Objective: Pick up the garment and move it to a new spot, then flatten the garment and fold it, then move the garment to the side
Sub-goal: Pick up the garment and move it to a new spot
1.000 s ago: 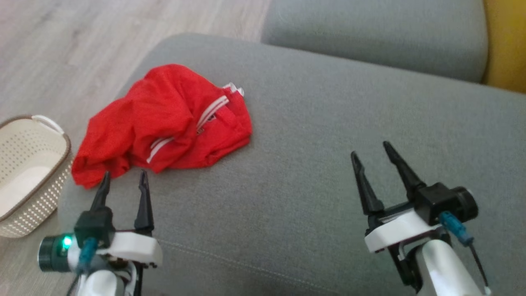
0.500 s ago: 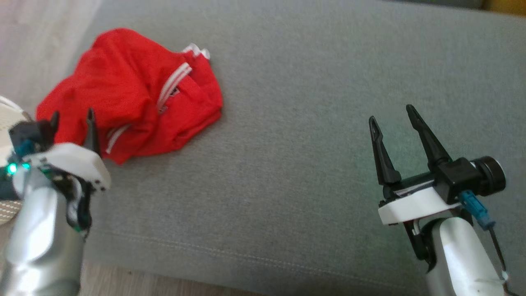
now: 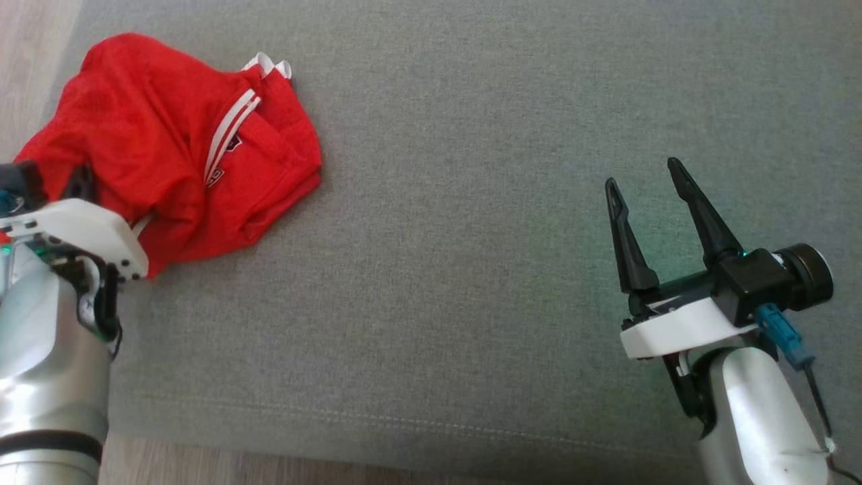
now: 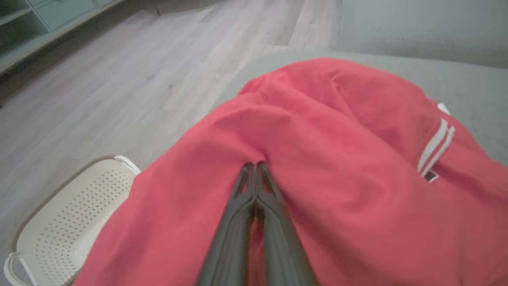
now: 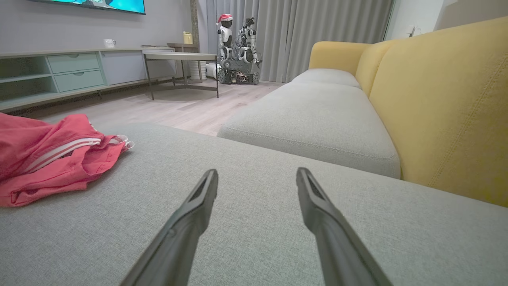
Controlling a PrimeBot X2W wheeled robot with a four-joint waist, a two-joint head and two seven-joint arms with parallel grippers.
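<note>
Left hand (image 4: 254, 169) has its fingers pressed together, pinching a fold of the red garment (image 3: 175, 135). The garment lies crumpled at the far left of the grey sofa cushion (image 3: 471, 202), close to its left edge. Past that edge are a cream basket (image 4: 67, 222) and wooden floor (image 4: 119, 79). Rightward the cushion stretches wide and open. Right hand (image 3: 643, 174) hovers there with fingers spread, well apart from the garment.

You have a grey seat cushion (image 3: 485, 222) before you, with a stitched seam along its near edge. One thing lies on it: the red garment (image 3: 148, 128), crumpled at about ten o'clock by the cushion's left edge. Past that edge, the wooden floor (image 4: 119, 79) carries a cream perforated basket (image 4: 67, 230).
</note>
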